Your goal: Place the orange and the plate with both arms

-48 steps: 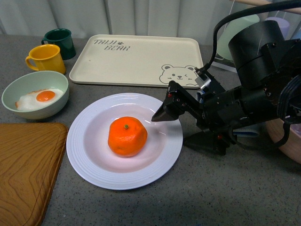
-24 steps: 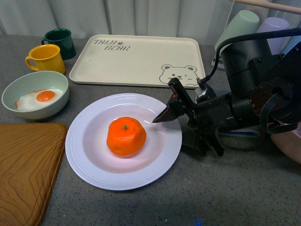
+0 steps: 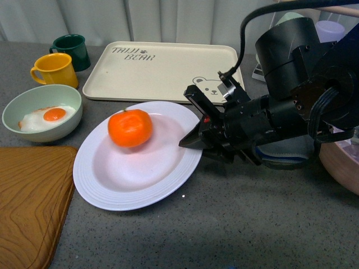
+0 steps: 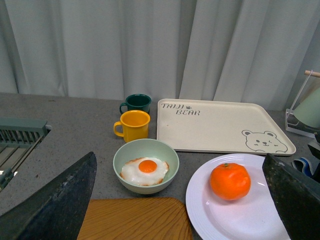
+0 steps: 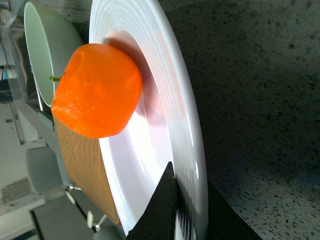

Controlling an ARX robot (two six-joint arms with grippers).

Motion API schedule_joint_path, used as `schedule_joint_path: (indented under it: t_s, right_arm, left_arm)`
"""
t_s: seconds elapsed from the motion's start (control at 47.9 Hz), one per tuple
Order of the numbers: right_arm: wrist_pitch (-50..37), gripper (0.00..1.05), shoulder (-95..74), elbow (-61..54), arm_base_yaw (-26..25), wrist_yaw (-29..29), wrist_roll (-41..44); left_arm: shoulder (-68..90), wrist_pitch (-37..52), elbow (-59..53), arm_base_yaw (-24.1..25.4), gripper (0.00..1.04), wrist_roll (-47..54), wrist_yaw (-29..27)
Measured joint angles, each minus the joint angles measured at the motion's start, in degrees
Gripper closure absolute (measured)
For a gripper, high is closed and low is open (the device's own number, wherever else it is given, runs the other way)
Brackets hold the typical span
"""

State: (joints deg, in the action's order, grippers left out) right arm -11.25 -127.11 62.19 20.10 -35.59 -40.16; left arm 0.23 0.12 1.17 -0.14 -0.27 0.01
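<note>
Right tool: closed on the rim of the plate, at the plate's right edge. Wrist view shows one dark finger lying over the ridged rim and dark tool body just under it.

Plate: its gripped side looks raised, with a shadow under that edge, and its left side is low on the counter.

Orange: inside the plate, on the far-left part of the well against the inner slope, well apart from the right tool.

Left tool: fingers spread wide, empty, above the counter; not seen in the front view.

Surroundings: pale green bowl with fried egg just left of the plate; cream bear tray behind it; wooden board at front left.
</note>
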Motion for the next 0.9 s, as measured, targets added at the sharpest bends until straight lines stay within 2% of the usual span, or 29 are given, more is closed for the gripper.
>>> schedule_joint_path:
  t_s: [0.146, 0.438, 0.897]
  right_arm:
    - [-3.85, 1.01, 0.59, -1.99, 0.07, 0.28, 2.93]
    - [-9.20, 1.01, 0.59, -3.15, -1.22, -0.98, 0.85]
    - [-6.54, 1.01, 0.39, 4.61, -3.91, -0.74, -0.52]
  left_arm:
    - [0.00, 0.00, 0.00, 0.00, 0.07, 0.00, -0.02]
    - [0.00, 0.00, 0.00, 0.00, 0.07, 0.00, -0.02]
    - [0.00, 0.00, 0.00, 0.00, 0.07, 0.00, 0.00]
